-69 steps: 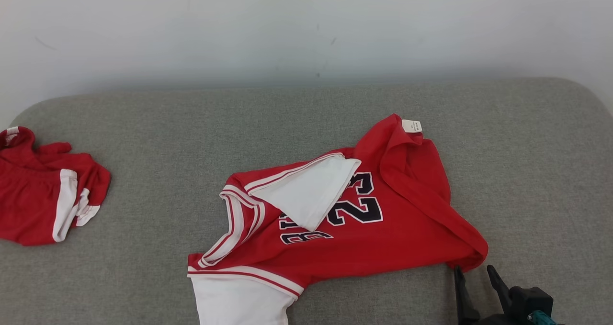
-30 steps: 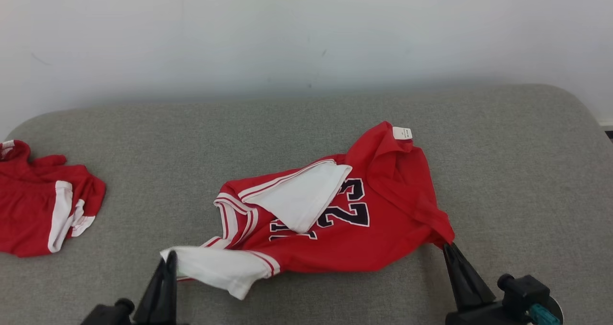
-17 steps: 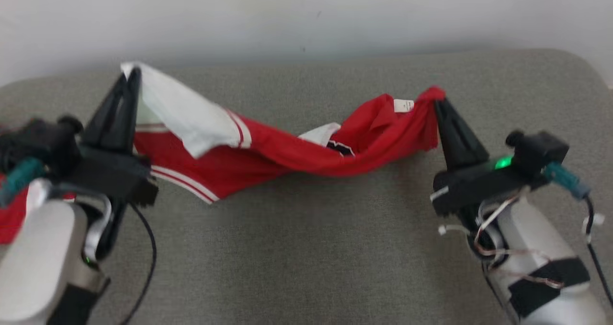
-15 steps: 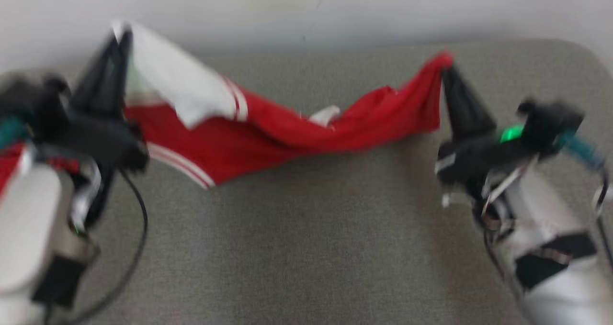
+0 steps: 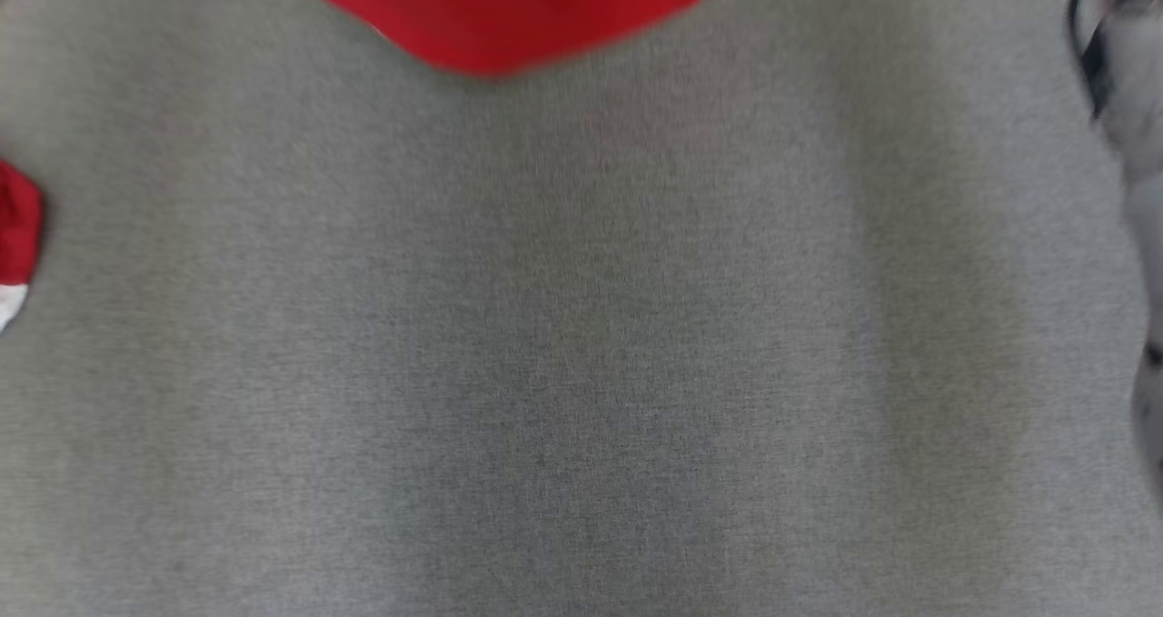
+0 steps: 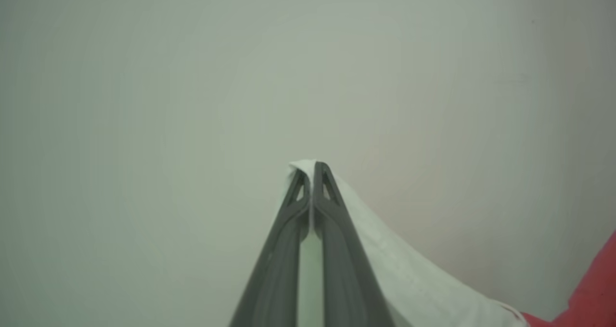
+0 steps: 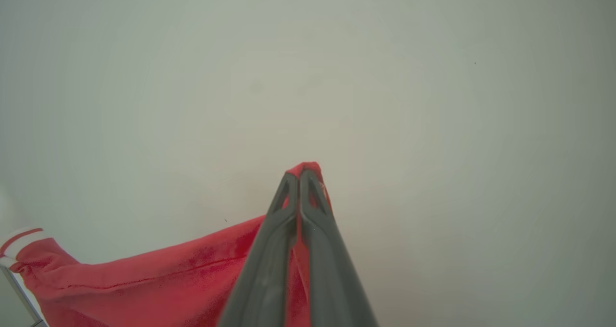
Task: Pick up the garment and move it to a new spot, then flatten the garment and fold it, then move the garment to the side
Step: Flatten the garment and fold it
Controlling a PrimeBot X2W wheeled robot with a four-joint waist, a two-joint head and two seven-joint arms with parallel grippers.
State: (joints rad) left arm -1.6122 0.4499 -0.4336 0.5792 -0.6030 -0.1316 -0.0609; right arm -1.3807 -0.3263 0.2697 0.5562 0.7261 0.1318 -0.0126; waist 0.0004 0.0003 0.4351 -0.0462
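The step in hand looks like the first one: the garment is picked up and being carried to a new spot. In the left wrist view the left jaws are closed on a white corner of it, with the cloth draping away toward 4 o'clock. In the right wrist view the right jaws are pinched shut on a red corner, and the fabric hangs toward 8 o'clock. Both wrist views face a pale wall.

In the blurred head view the garment's red belly sags in at 12 o'clock above the grey upholstered surface. A pale forearm is at 2 o'clock, and another red cloth lies at 9 o'clock.

The next move likely calls for lowering the garment onto the open middle, with both corners held apart so it lands spread out and away from that other cloth.
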